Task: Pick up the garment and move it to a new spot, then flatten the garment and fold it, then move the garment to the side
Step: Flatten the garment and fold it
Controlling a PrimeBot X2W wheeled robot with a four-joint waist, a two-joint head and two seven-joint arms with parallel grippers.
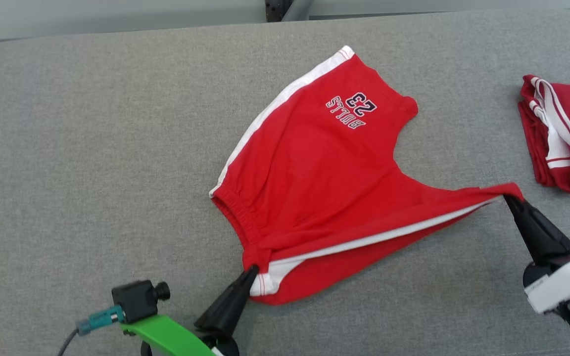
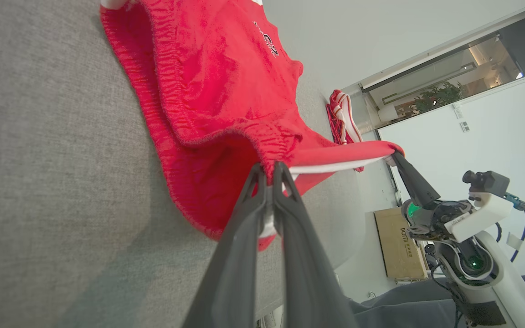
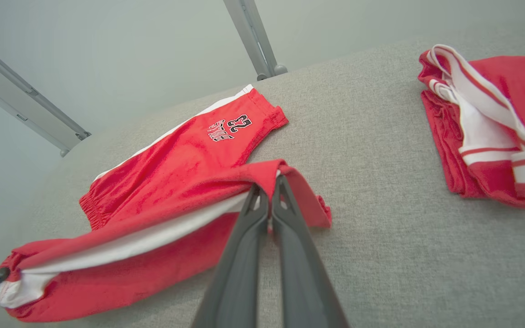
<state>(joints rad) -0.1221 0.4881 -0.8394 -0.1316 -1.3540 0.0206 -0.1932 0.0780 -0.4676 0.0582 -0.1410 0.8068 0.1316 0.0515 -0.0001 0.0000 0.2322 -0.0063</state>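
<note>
Tautly, the garment (image 1: 314,173) spans between left hand (image 1: 254,270) and right hand (image 1: 507,199).

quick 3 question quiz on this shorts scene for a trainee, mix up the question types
1. True or false: the left pincer is shut on the elastic waistband of the red shorts.
2. Pick one: the right pincer is A) shut on a leg-hem corner of the shorts, B) shut on the waistband, C) open above the grey table.
3. Fill in: the folded red-and-white garment lies on the robot's ___ side.

Key: 1 true; 2 A; 3 right.
</note>
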